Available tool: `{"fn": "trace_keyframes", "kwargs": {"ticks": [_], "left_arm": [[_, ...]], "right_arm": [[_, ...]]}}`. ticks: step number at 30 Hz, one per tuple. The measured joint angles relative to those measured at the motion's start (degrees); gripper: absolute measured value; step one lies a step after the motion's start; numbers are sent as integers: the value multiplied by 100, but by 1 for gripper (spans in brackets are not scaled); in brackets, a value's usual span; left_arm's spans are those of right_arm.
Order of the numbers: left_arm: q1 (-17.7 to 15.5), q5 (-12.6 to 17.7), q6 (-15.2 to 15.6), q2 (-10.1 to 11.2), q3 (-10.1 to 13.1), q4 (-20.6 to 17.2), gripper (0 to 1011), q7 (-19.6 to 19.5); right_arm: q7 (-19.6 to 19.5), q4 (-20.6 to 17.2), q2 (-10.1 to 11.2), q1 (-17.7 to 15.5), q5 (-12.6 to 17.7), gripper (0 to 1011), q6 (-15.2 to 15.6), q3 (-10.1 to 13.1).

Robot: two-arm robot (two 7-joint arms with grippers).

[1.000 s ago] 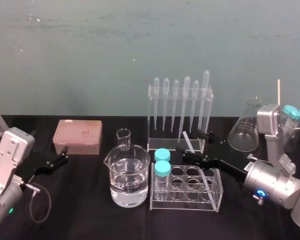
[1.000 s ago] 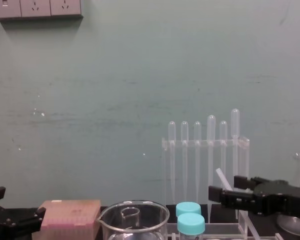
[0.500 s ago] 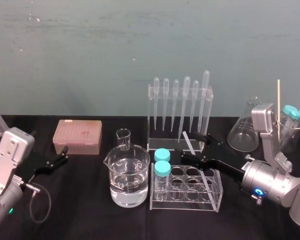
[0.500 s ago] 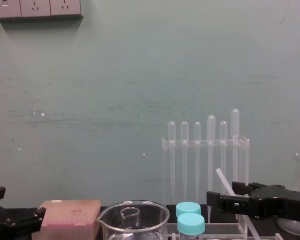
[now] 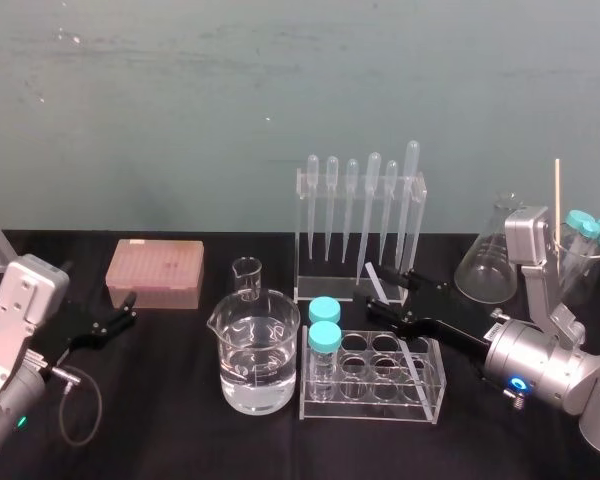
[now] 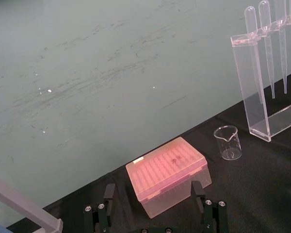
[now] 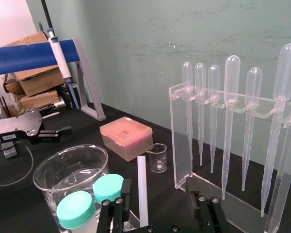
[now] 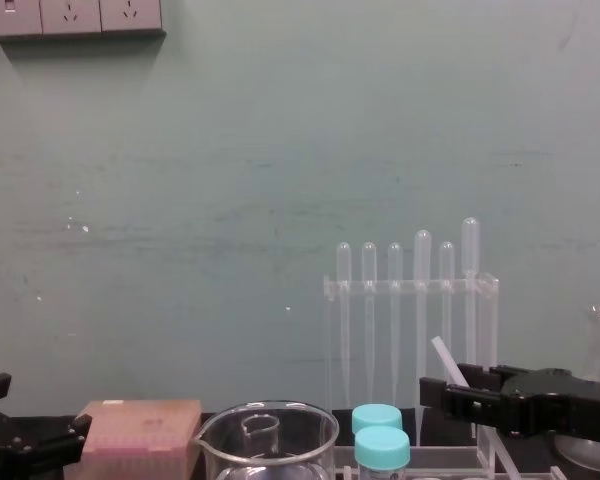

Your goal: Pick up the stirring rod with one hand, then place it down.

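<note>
Far left, the left gripper [image 5: 127,309] is parked low over the black table [image 5: 180,425], fingers spread wide, with the pink tip box [image 5: 155,272] set just beyond it. Moving across, a beaker [image 5: 255,352] of clear liquid is seen, then the clear tube rack [image 5: 380,385] with two blue-capped vials [image 5: 324,338] at its left end. The stirring rod [image 5: 377,283] is propped in that rack, tilted, its upper end raised in front of the pipette stand [image 5: 360,225]. The right gripper [image 5: 389,293] is brought in around the rod's upper part, fingers held apart. The rod is flanked, closer to one finger and not pinched.
</note>
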Motion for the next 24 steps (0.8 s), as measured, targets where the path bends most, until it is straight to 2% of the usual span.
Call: {"fn": "trace_keyframes", "kwargs": {"ticks": [4,5,9,18,20,24], "left_arm": [[0,0,0,0,0,0,1000,0],[0,0,0,0,0,0,1000,0],[0,0,0,0,0,0,1000,0],[0,0,0,0,0,0,1000,0],[0,0,0,0,0,0,1000,0],[0,0,0,0,0,0,1000,0]], "right_arm": [[0,-2,3,-2,0,595,-2,0],[0,-2,3,-2,0,595,-2,0],[-1,-5,5,-5,0,425,-4,0],[-2,-8,5,-6,0,147,-8,0],[-2,-8,5,-6,0,94,-9,0],[-2,-8,5,-6,0,70,-11,0]]}}
